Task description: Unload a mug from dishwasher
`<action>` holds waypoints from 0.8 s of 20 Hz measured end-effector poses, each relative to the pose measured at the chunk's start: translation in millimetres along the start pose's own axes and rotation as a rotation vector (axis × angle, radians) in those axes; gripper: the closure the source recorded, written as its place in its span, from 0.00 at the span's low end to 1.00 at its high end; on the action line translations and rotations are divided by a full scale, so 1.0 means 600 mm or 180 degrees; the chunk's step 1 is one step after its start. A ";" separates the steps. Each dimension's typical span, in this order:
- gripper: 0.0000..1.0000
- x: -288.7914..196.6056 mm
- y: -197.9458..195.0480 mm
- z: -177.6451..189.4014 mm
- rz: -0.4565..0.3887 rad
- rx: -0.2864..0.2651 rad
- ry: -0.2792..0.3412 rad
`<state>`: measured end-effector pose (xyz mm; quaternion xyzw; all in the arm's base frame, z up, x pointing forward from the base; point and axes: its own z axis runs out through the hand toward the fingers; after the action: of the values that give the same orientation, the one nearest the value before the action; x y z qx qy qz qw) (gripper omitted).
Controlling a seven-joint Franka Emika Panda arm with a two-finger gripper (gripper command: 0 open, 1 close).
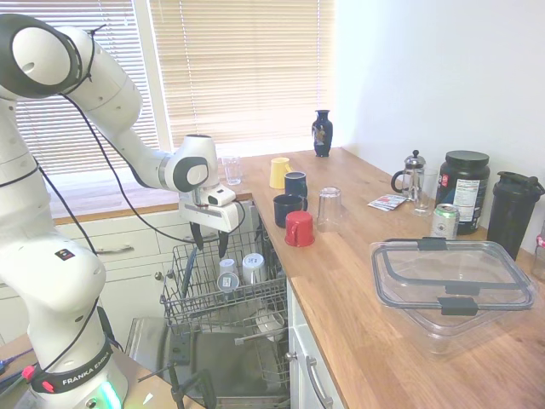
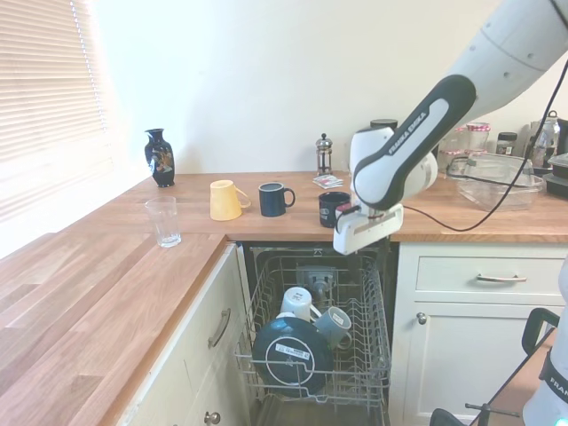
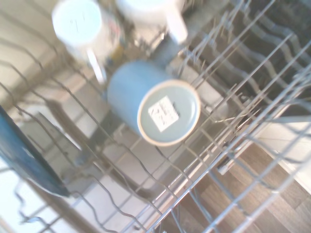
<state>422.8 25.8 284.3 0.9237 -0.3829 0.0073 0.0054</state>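
The wrist view blurs a white cup [image 3: 77,22], possibly upturned, cut off.

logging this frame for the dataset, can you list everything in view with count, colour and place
dishwasher: 1, grey wire rack pulled out, under the counter
mug: 1, near-black, on the counter by the red mug
red mug: 1, counter edge
navy mug: 1, counter
yellow mug: 1, counter
pale cups: 3, upturned in the rack
dark plate: 1, blue-black, in the rack
glasses: 3, clear, counter
vase: 1, dark, by the window
french press: 1, by the wall
clear container: 1, counter
gripper: 1, open, above the rack
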 end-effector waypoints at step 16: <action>0.00 0.009 -0.064 0.197 -0.0461 -0.0397 0.0204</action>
<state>454.8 47.4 165.8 0.9462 -0.3144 0.0125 0.0757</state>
